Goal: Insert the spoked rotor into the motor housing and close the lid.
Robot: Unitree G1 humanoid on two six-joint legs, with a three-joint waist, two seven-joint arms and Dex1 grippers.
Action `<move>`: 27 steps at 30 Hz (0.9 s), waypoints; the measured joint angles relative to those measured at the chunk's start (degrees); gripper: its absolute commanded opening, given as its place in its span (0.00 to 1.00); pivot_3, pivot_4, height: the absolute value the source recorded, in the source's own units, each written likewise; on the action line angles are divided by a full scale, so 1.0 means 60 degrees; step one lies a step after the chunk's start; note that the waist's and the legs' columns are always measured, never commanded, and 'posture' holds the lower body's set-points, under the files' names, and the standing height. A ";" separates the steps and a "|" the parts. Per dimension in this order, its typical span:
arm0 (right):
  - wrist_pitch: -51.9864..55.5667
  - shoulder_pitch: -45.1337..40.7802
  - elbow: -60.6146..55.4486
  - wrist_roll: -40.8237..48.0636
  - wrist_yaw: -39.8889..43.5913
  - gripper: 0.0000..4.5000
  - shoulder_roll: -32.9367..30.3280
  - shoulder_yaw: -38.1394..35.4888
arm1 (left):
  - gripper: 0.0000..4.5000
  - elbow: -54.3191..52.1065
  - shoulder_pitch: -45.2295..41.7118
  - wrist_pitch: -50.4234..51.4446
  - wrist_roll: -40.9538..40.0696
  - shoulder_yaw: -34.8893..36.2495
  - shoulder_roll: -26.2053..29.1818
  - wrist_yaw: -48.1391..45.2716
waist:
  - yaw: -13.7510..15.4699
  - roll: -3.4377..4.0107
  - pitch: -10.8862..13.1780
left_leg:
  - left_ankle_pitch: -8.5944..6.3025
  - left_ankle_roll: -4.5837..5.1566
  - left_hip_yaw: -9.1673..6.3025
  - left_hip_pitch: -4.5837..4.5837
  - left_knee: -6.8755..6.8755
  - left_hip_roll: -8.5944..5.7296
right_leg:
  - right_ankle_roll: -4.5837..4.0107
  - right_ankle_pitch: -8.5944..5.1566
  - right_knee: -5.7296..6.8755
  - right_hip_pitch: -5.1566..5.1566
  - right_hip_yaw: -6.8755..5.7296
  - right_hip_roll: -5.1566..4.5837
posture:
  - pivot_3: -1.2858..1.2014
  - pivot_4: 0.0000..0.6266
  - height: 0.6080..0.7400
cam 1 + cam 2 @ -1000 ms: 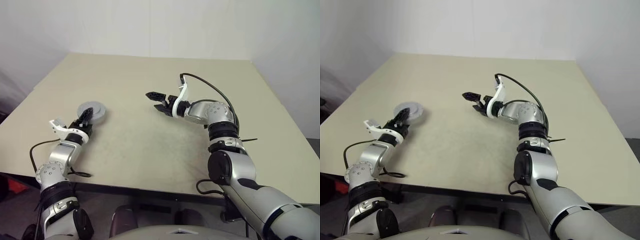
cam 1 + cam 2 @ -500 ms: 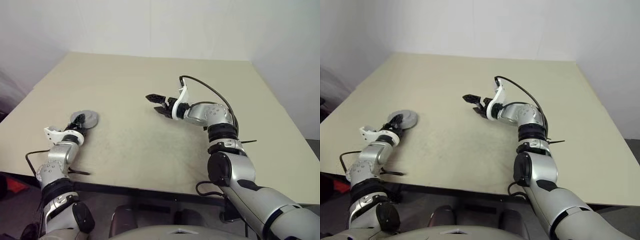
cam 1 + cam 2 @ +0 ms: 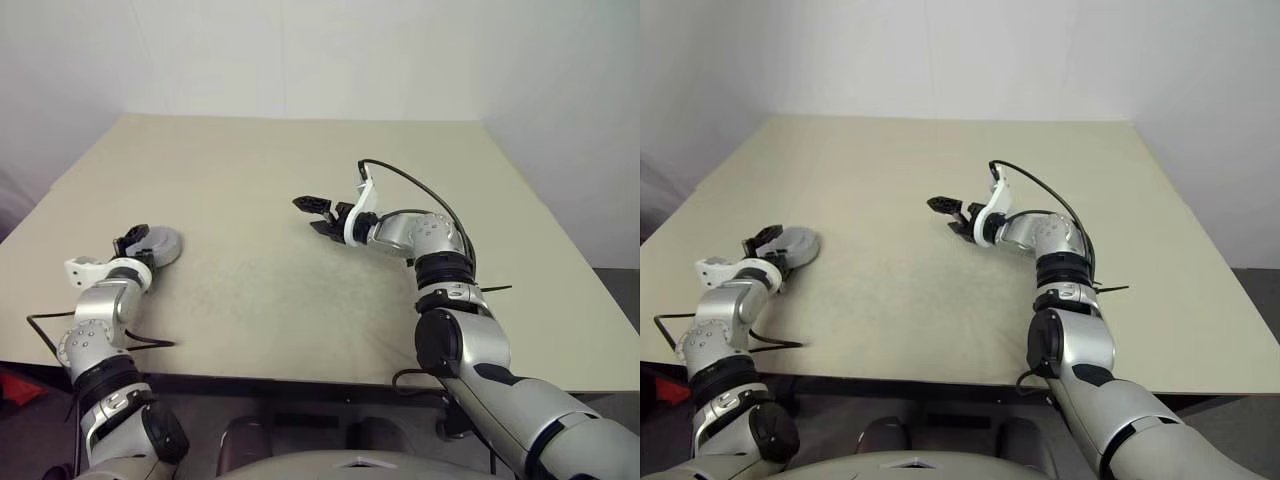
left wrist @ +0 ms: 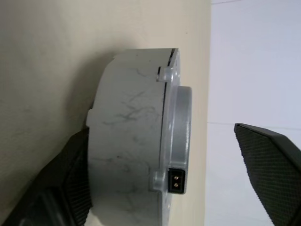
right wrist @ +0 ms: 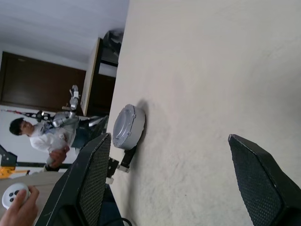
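The motor housing (image 3: 160, 245) lies near the table's left edge with the lid (image 4: 181, 136) seated on top of it. My left gripper (image 3: 133, 240) is open around the housing. One finger (image 4: 70, 188) rests against the housing's base and the other finger (image 4: 273, 165) stands apart from the lid side. My right gripper (image 3: 312, 213) hovers open and empty over the middle of the table, pointing left. The right wrist view shows the closed housing (image 5: 126, 126) from afar. The spoked rotor is hidden from view.
The beige table (image 3: 300, 290) has its left edge just beyond the housing. A person (image 5: 42, 136) stands beyond that edge, and a hand (image 5: 16, 205) holds a controller.
My left gripper moved left and nearer together with the housing, then opened its fingers and let go of it. The right arm has stayed put. The head camera shifted slightly.
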 measured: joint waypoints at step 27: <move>-0.4071 0.2288 -0.2026 -0.2590 0.6135 1.00 -0.2879 0.4819 | 0.99 -0.3288 0.1125 0.3151 0.2193 -0.6873 0.2335 -0.4024 | 0.0639 0.0014 -0.0120 | -0.0079 0.0089 -0.0006 -0.0058 0.0037 -0.0131 | 0.0203 -0.0028 -0.0085 0.0089 -0.0030 -0.0157 | 0.52 0.00 1.00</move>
